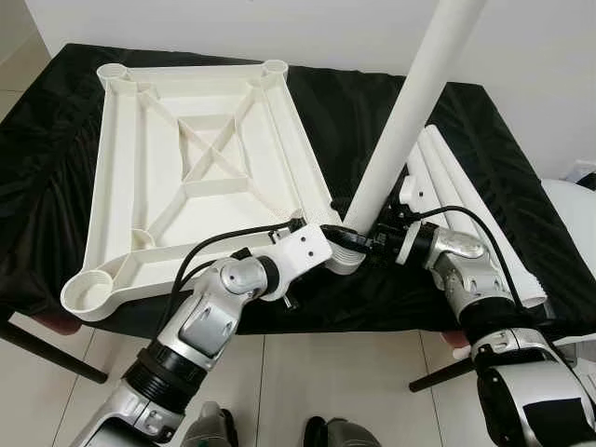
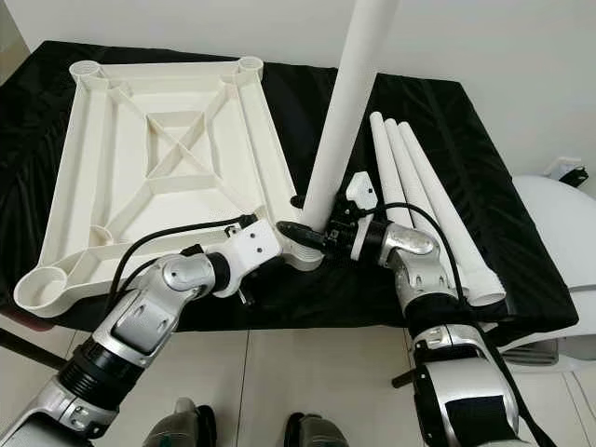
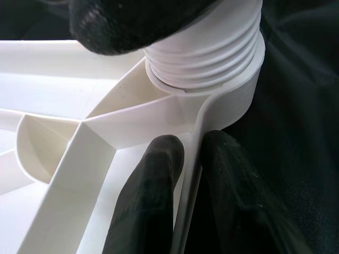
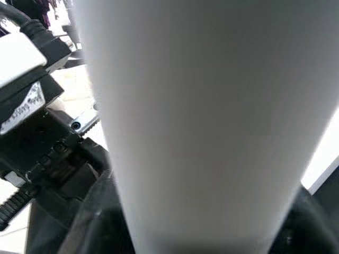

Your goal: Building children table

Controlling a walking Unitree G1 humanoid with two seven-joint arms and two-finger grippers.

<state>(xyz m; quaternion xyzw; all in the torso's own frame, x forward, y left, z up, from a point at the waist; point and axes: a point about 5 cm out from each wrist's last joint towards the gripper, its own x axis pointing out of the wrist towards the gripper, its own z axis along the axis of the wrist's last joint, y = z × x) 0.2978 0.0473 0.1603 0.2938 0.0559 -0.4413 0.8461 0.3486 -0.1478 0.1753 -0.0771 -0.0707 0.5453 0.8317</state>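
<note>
The left end effector (image 3: 185, 180) pinched the stiff, light tabletop (image 1: 200, 172) rim near the desk's front edge, while the right end effector (image 1: 372, 237) gripped 1 smooth leg (image 1: 410, 112) low.

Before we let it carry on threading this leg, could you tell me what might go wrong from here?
The leg leans in the corner socket, so its thread could cross or jam.

The left gripper pinches only the thin rim of the tabletop, which might slip or flex.

The spare legs lie beside the right gripper and could get knocked.
</note>
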